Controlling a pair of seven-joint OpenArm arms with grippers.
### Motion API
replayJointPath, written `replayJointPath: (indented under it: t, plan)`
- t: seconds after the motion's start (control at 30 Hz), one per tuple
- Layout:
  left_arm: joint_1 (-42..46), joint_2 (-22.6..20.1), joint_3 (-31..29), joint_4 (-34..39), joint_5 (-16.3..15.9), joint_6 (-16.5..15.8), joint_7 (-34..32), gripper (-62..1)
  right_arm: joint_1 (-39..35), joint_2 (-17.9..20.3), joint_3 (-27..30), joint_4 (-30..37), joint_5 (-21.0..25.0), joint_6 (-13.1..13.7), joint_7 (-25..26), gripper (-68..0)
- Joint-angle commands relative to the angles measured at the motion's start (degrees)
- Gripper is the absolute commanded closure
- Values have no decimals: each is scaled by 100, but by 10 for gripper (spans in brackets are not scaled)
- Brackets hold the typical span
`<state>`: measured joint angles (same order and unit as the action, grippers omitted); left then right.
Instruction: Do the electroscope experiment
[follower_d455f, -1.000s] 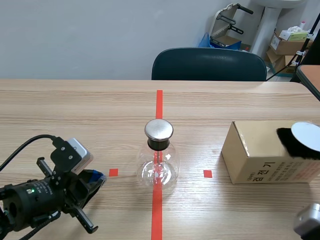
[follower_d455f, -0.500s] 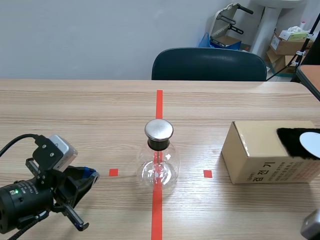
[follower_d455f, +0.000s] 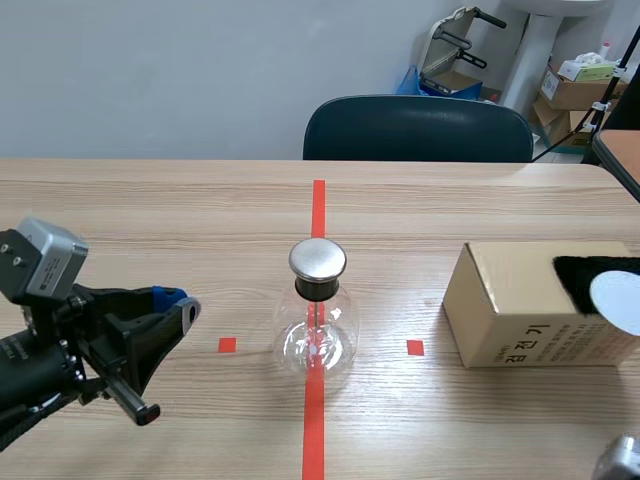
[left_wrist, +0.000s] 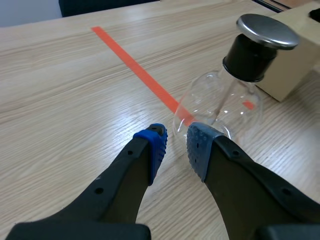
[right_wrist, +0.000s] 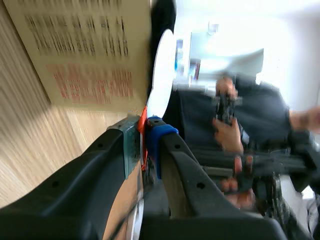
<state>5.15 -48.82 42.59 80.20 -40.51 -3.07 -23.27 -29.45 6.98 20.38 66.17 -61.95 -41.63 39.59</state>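
**On the tabletop, electroscope upright between two hands**

At the middle, on the long red tape line: a round flask of clear glass with a black stopper and a flat metal cap. Thin parts faintly visible inside the glass. Touched by neither hand.

To its left, low over the wood: the left hand, aimed toward the flask and rising near it. Blue dotted pads spread by only a narrow gap, with nothing between them. In the left wrist view, glass bulb just ahead of the fingertips and a little to one side, apart from them.

To the flask's right, well apart from it: a cardboard box with print on its side. On top of the box, at its far end, a black furry cloth. Against that cloth, a white disc, pinched by the right hand. Fingers pressed together on the disc's thin orange-red stem. In the right wrist view, disc seen edge-on just past the fingertips, beside the printed box side. Touching the cloth or just off it: cannot tell.

Beyond the tabletop's far edge: a dark chair, and cartons near the wall. Behind the disc in the right wrist view, blurred: a person in dark clothing, hands raised around something dark.
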Motion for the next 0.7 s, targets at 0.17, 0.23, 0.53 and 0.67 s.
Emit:
replayJointPath:
  t: [0.17, 0.23, 0.53, 0.67]
  plan:
    - [72, -76, -17, 223, 87, -203, -57, -249, -24, 2, -87, 72, 109, -323, -839, -8]
    - [72, -76, -17, 243, 85, -273, 63, -343, -26, 15, -83, 72, 107, -323, -1239, -8]
    - [476, -1099, -17, 496, 66, -424, -568, -438, -26, 11, -144, 72, 2, -323, -754, -8]
    - [619, -1600, -17, 715, 68, -546, -590, -438, -24, 13, -116, 72, -111, -323, -1626, -8]
